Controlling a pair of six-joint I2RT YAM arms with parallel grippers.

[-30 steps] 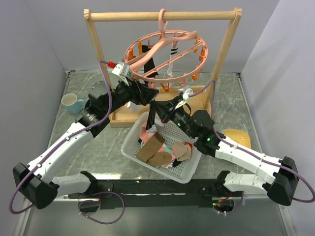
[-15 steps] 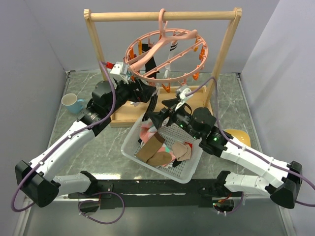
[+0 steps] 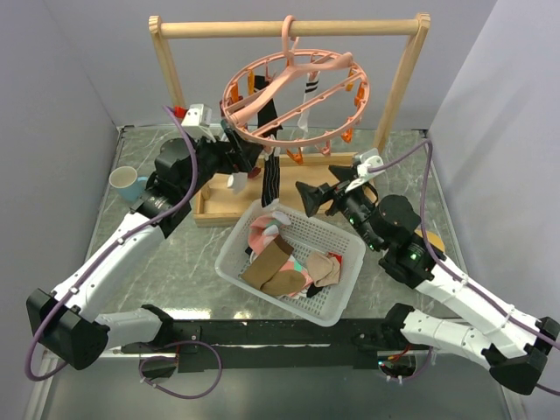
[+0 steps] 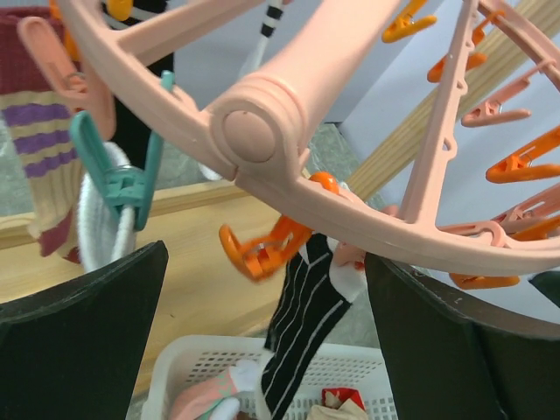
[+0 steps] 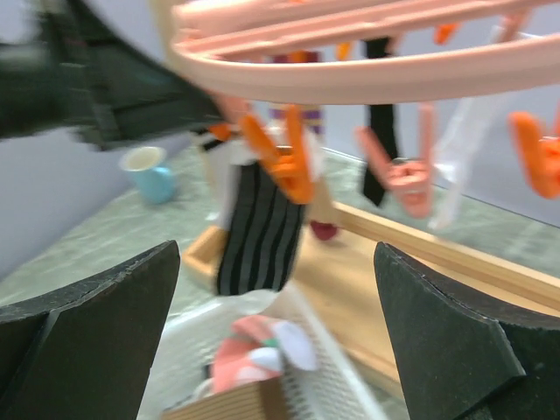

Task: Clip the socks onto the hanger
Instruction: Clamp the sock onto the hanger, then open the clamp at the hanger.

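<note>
The salmon-pink ring hanger [image 3: 229,96] hangs from the rack's rail, with several socks clipped to it. A black sock with thin white stripes [image 3: 273,175] dangles from a pink clip [image 4: 262,249] at the ring's near edge, its toe reaching the basket. My left gripper [image 3: 243,157] is open just left of that sock, under the ring [image 4: 350,232], with nothing between its fingers. My right gripper [image 3: 311,199] is open to the right of the sock, apart from it. The wrist views show the striped sock [image 4: 306,324] [image 5: 258,232] between wide jaws. More socks [image 3: 273,267] lie in the basket.
A white mesh basket [image 3: 343,302] sits in front of the wooden rack [image 3: 289,28]. The rack's wooden base [image 3: 219,208] lies behind it. A blue mug [image 3: 127,182] stands at the left. A yellow object [image 3: 429,243] lies at the right behind the right arm.
Both grippers opened. The right one let go of the black striped sock and drew back to the right. The left one pulled back left. The sock now hangs from the clip.
</note>
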